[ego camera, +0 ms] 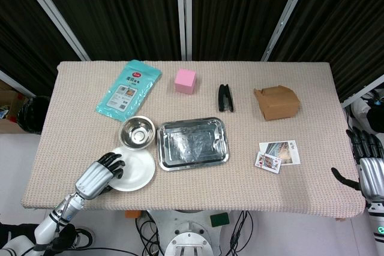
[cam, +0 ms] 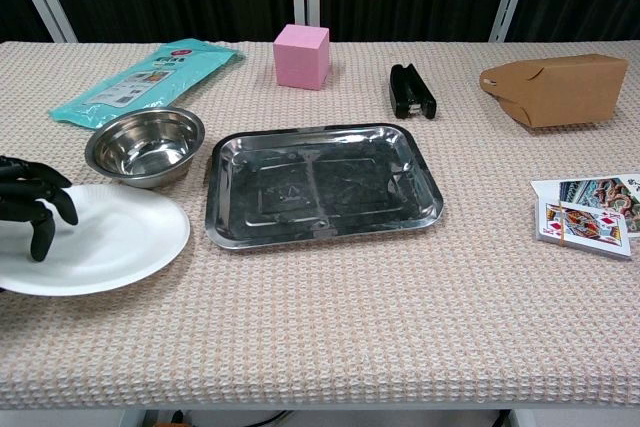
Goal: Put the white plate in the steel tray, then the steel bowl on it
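One step begun: my left robot hand (ego camera: 99, 172), fingers curled, holds the white plate (cam: 110, 237) by its rim; I should lift it toward the steel tray (cam: 322, 227).

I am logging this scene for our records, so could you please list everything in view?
White plate: one, white, front left, under the left hand's fingers.
Steel bowl: one, silver, behind the plate.
Steel tray: one, silver, centre, empty.
Packet: one, teal, back left.
Cube: one, pink, back centre.
Stapler: one, black, back.
Box: one, brown, back right.
Cards: small pile, front right.
Left hand: on the plate's edge.
Right hand: off the table's right edge, holding nothing.
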Controlling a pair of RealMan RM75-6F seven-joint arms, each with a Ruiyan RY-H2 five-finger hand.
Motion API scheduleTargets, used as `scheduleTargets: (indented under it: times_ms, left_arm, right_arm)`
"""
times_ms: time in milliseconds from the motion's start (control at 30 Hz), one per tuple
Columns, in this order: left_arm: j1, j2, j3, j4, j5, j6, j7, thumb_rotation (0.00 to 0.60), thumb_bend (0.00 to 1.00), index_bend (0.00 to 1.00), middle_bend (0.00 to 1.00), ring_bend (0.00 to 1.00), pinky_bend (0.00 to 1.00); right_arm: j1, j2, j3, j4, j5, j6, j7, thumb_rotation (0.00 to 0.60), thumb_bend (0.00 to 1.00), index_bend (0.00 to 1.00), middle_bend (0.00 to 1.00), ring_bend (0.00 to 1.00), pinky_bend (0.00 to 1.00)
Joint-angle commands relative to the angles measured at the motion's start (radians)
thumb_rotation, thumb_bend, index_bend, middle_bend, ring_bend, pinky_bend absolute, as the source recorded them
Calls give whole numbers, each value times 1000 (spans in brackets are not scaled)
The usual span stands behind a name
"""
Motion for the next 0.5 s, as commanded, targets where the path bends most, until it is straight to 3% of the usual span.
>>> scheduleTargets:
  times_ms: [33, 500]
  left_arm:
    - [0, 2, 1, -1, 0, 0, -1, 600, 361, 550, 348, 193, 228]
    - [15, 6, 11, 15, 0, 23, -30, 600, 385, 569, 350, 194, 228]
  right_arm:
    - [2, -3, -1, 1, -1, -2, -2, 600, 176, 0, 0, 0, 0]
    - [2, -6, -4, -4, -7, -2, -16, 600, 176, 0, 0, 0, 0]
